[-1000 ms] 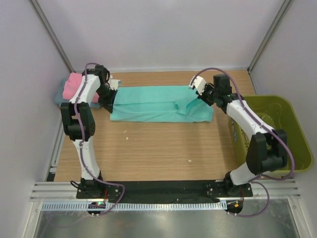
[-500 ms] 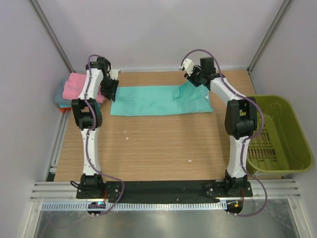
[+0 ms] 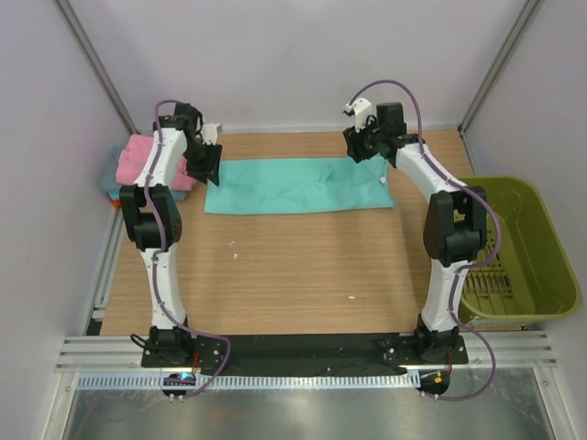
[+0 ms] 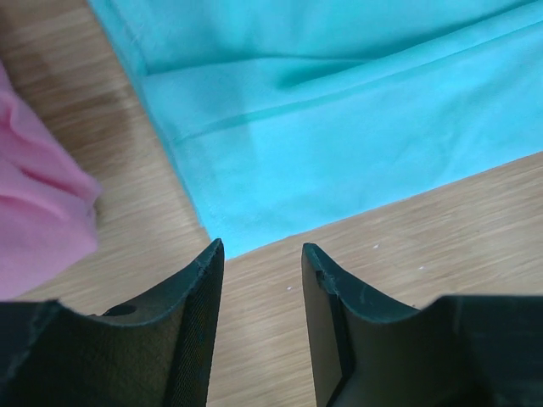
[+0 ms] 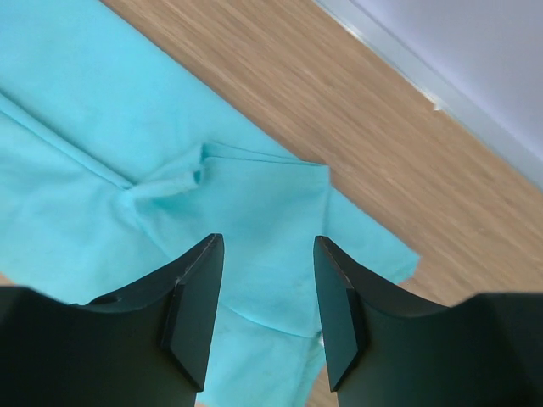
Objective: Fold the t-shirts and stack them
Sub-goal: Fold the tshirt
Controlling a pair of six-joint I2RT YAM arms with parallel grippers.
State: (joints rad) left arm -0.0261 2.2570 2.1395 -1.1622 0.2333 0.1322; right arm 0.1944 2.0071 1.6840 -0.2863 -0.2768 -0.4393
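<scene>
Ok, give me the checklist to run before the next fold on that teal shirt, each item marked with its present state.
1. Left gripper open, nothing between its fingers: ok.
2. Right gripper open and empty, over the shirt's right end: ok.
3. Teal shirt flat on the table: ok, apart from a small pucker near the right end.
4. Teal shirt apart from the pink shirt on the left pile: ok, bare wood shows between them.
5. Teal shirt at stacking size: not ok, it is a long strip.
6. Lower layers lined up underneath: cannot tell.
</scene>
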